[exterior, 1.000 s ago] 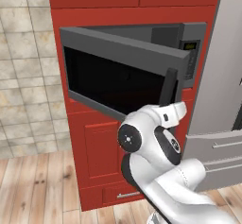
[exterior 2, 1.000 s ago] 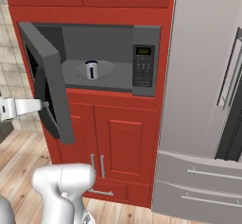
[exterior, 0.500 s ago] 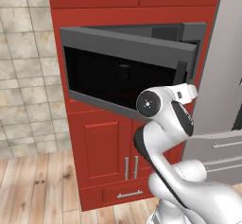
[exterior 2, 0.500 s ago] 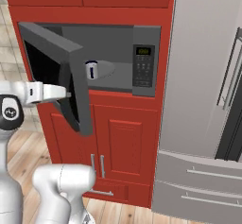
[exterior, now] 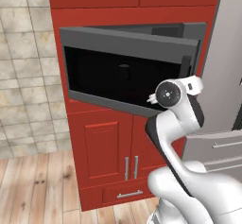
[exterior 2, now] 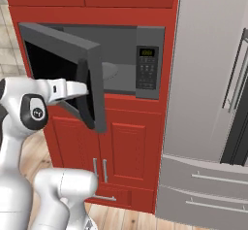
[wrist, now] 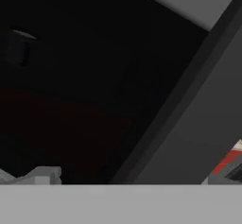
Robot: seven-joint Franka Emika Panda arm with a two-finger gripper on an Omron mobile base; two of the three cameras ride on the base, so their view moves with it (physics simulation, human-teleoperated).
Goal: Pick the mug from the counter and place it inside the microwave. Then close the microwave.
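Empty gripper (exterior 2: 83, 89), fingers spread wide, pressed against the half-shut microwave door (exterior 2: 63, 73); it may slide off the handle (exterior 2: 86, 95), leaving the door ajar.

I see a grey microwave (exterior 2: 145, 59) with dark door glass (exterior: 118, 76). Red cabinets (exterior 2: 131, 146) surround it, its display (exterior 2: 147, 52) green.

A wide grey microwave (exterior 2: 145, 59) with a dark glass door is set into red cabinet fronts (exterior 2: 131, 146) in the upper centre. A round grey turntable (exterior 2: 110, 70) is seen on its floor.
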